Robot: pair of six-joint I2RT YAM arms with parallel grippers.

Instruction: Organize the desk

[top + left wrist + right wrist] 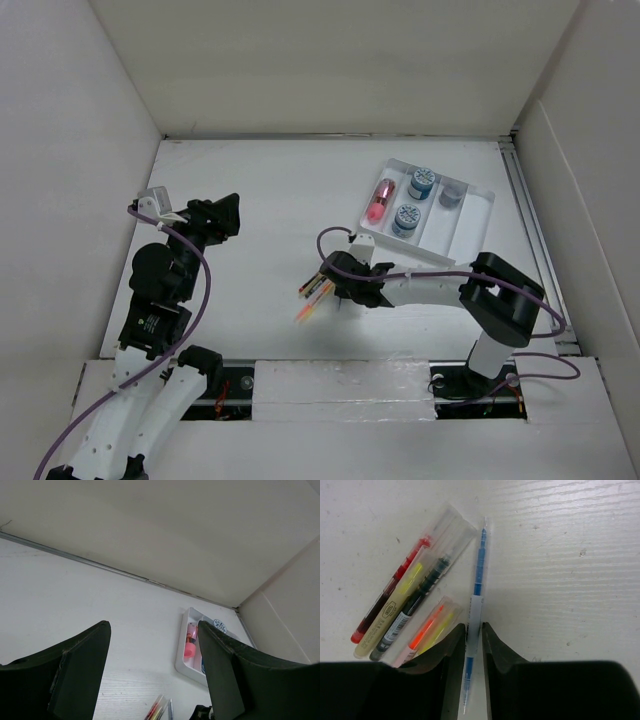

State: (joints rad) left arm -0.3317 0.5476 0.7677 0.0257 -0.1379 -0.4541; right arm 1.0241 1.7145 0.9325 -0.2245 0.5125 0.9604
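Large flat matte white desk [270, 190]

Wide bare tabletop [260, 190] is left across the middle and far left. On the right, passage is narrowed by the tray [470, 225]; loose pens [412, 605] are crowded just beside the right gripper [473, 627].

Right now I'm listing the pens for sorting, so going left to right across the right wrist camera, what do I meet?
red pen → yellow highlighter → black pen → orange highlighter → second yellow highlighter → blue pen
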